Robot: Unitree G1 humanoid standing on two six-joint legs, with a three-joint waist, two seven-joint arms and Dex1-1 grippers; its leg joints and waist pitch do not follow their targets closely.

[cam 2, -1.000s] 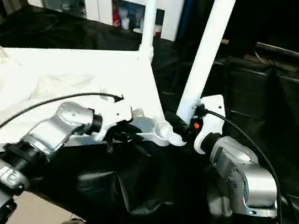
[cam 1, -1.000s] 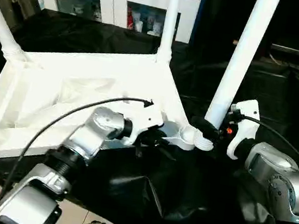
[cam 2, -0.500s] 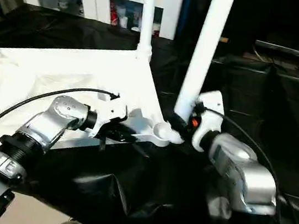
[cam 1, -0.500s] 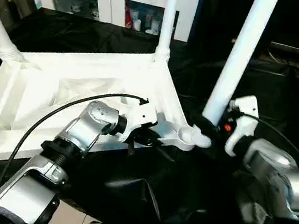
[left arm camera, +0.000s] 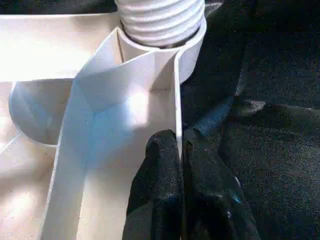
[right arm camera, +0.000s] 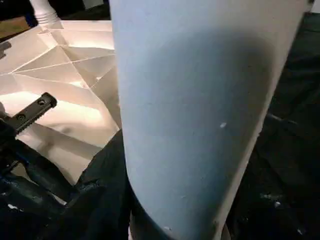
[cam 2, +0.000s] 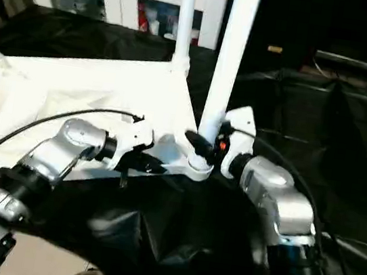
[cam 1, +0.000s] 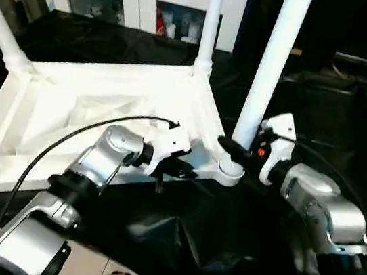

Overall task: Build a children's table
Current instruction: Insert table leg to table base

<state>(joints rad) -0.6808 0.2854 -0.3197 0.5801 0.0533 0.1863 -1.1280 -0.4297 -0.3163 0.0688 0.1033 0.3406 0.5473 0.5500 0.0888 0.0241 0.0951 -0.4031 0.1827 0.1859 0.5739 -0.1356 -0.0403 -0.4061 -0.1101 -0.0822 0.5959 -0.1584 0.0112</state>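
At the near corner socket [cam 1: 231, 172], a leg [cam 1: 266, 77] gripped by the right gripper [cam 1: 236, 150] could be cross-threaded if tilted, while the left gripper [left arm camera: 180, 150] is clamped on the tabletop [cam 1: 72, 105] rim.

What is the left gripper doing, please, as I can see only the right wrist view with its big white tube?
Observer: The left gripper is shut on the tabletop's thin edge wall, beside the near corner socket.
Operator: Is my tube in that socket?
Observer: Yes, the leg's threaded end sits in it, with several threads showing above the rim.
Operator: And my own grip?
Observer: The right gripper clasps the leg just above the socket.
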